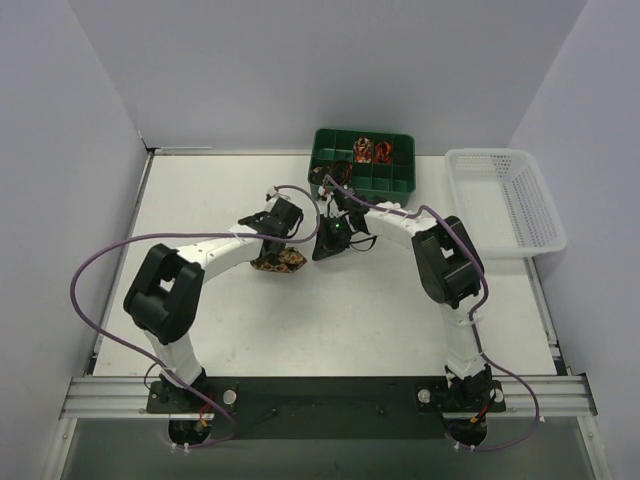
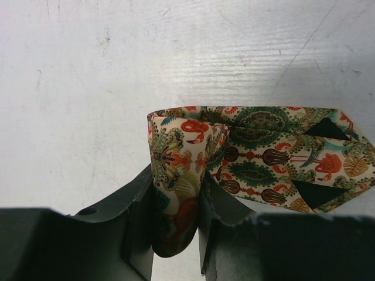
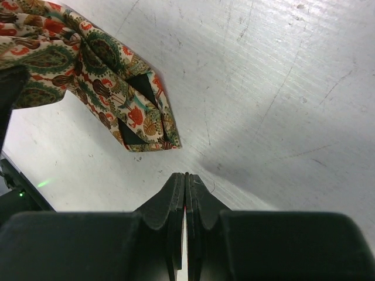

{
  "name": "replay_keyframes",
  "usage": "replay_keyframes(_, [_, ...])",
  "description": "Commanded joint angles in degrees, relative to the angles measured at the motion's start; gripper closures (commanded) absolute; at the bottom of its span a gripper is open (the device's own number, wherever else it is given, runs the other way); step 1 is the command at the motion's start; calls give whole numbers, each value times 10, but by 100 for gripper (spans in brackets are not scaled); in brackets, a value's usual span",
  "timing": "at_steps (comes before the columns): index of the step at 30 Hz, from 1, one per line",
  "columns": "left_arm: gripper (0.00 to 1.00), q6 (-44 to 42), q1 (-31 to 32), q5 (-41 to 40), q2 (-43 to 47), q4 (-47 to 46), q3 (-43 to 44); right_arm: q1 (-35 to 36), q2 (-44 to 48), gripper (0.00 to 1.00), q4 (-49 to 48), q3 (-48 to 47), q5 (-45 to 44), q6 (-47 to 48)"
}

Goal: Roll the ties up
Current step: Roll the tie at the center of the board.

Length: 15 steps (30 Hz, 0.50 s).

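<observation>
Left pincer (image 2: 176, 202) clamped on soft, looped fold of ornate-patterned tie (image 2: 263, 158), pointed tip flat on scuffed white surface (image 3: 281, 88) mid-way, open room nearer; right pincer (image 3: 186, 193) shut, empty, near tip; compartmented green tray (image 1: 395, 185), white mesh basket (image 1: 505, 200) along far edge.

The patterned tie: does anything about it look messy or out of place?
Slightly. The tie, pinched in the left gripper, is a loose fold, not a tidy coil; its pointed end sticks out sideways.
</observation>
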State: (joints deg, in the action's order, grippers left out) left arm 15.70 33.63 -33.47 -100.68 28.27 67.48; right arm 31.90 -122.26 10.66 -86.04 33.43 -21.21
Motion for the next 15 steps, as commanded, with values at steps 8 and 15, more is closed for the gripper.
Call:
replay_keyframes(8, [100, 28, 54, -93, -62, 47, 56, -3, 14, 99, 2, 7, 8, -1])
replay_keyframes(15, [61, 28, 86, -95, -78, 57, 83, -3, 7, 99, 3, 7, 9, -1])
